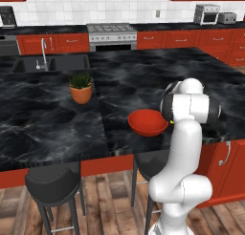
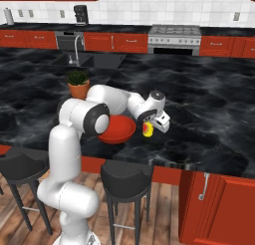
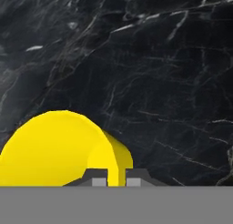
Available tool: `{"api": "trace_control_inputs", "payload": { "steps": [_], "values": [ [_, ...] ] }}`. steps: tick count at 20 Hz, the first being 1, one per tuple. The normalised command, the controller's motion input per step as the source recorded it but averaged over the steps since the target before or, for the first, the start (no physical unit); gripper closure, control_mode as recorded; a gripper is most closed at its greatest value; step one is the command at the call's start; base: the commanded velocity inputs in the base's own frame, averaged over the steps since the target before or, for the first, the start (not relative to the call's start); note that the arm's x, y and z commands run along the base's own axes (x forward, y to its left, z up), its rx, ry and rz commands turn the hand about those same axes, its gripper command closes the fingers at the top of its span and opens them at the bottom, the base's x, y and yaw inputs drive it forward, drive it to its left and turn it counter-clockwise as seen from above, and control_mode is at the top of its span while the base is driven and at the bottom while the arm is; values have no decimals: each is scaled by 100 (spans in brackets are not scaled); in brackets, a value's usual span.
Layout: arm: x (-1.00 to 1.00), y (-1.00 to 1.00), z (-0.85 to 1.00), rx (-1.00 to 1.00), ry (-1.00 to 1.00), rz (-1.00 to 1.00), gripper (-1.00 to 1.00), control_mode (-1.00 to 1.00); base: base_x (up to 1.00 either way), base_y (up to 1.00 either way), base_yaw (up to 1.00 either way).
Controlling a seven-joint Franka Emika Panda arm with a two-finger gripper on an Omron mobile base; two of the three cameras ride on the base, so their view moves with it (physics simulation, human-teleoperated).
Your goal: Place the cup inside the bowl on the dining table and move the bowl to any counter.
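Here, step: the cup is being taken so it can go into the bowl; this looks like the grasp just made, with the lift not yet begun
Gripper [image 2: 148,130]: fingers drawn together on the cup's wall, one tip [image 3: 99,180] outside the rim and the other on the inner side, a pinch on the edge rather than around the body
Cup [image 2: 147,129]: yellow with a red patch, on the table just beside the bowl's right edge, under the hand; whether it still touches the top cannot be told
Why held so: a rim pinch leaves the cup hanging free below the fingers, which should suit lowering it into a shallow dish
Bowl [image 1: 147,122]: red-orange, wide and shallow, near the table's front edge above the stools; nothing seen in it
Table [image 1: 52,114]: black veined marble, carrying bowl, cup and plant pot [image 1: 81,92]
Pot: holds a green plant, well apart from the bowl
Counter [image 2: 40,27]: along the back wall, beyond the table
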Motion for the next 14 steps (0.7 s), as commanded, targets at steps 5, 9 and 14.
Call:
{"api": "trace_control_inputs", "payload": {
  "steps": [5,9,14],
  "values": [
    [0,0,24,0,0,0,100,-100,0,0,0],
    [-3,0,36,0,-1,0,100,-100,0,0,0],
    [-12,0,38,0,-3,0,100,-100,0,0,0]
  ]
}}
